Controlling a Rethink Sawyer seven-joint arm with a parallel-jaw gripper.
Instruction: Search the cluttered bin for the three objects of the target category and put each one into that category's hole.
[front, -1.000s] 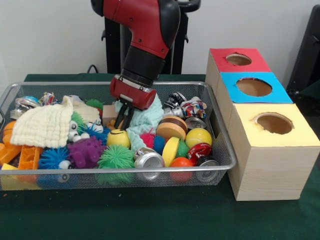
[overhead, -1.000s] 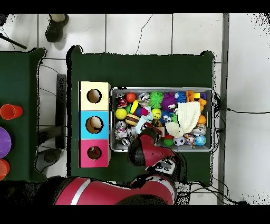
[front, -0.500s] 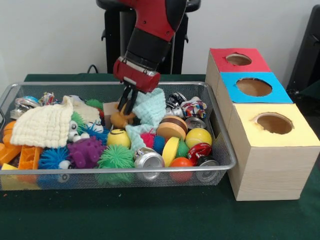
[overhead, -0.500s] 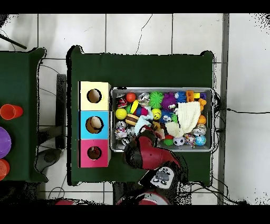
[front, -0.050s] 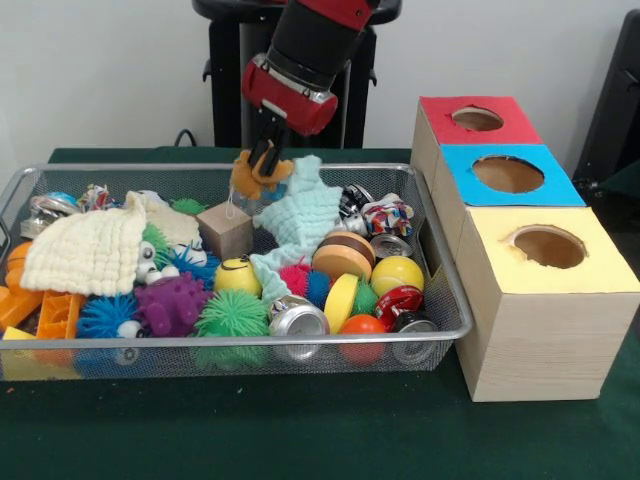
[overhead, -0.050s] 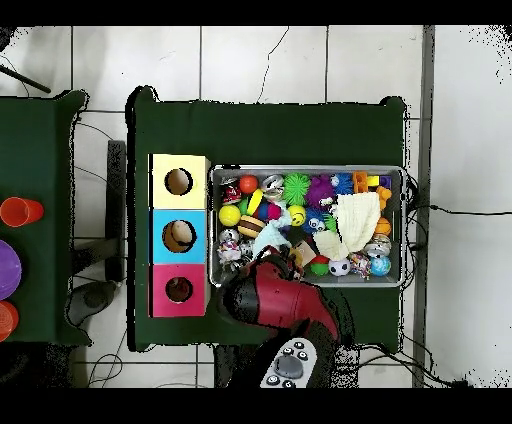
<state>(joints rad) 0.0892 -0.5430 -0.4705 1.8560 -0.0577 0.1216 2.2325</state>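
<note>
Orange toy (front, -0.050s: 258, 173) hangs above the wire bin (front, -0.050s: 440, 290), pinched in the gripper (front, -0.050s: 265, 160). Three holed boxes (front, -0.050s: 505, 170), red, blue and yellow, stand beside the bin on one green table (front, -0.050s: 300, 430); the floor (overhead, -0.050s: 300, 60) is white tile.

No readable text, label, brand, number or sign appears in either view. The crushed metal drink cans (front, -0.050s: 398, 301) in the wire mesh bin (front, -0.050s: 440, 290) carry printed colours, but no lettering on them can be made out.
</note>
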